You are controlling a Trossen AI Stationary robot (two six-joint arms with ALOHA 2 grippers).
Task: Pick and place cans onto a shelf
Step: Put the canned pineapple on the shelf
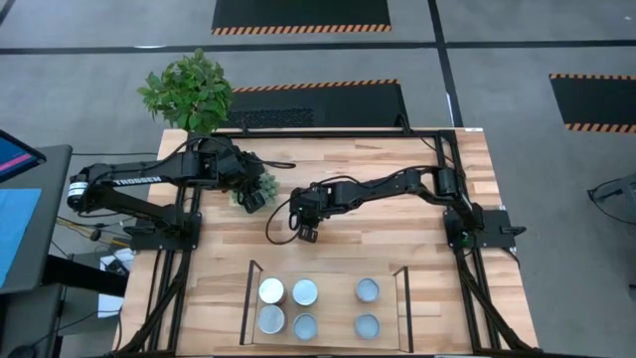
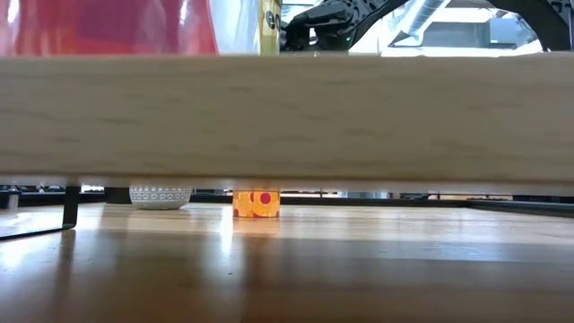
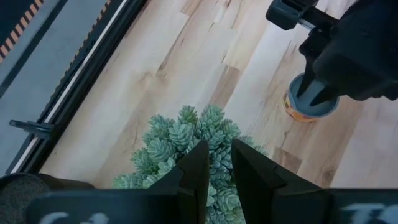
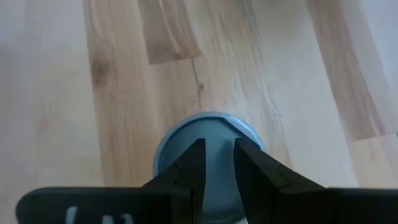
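One can (image 1: 304, 221) with a silvery-blue top and a yellow-orange label (image 2: 256, 203) stands on the tabletop in the middle; it also shows in the left wrist view (image 3: 309, 107). My right gripper (image 4: 219, 163) is partly open right over its top (image 4: 186, 134). Several more cans stand on the wooden shelf (image 1: 333, 308) at the near edge, among them a white-topped one (image 1: 271, 290). My left gripper (image 3: 214, 168) is partly open and waits above a small succulent (image 3: 186, 137) at the far left. My right gripper points down at the can's round top (image 4: 249, 134) with partly open fingers, near the top's middle. The can stands upright on the table. Whether the fingertips touch the top, I cannot tell.
A leafy plant in a pot (image 1: 189, 91) stands at the table's far left corner. The succulent (image 1: 256, 185) sits in a white patterned pot (image 2: 160, 196). The shelf's dark brackets (image 1: 248, 298) rise at its two sides. The shelf board (image 2: 287, 121) blocks most of the low view.
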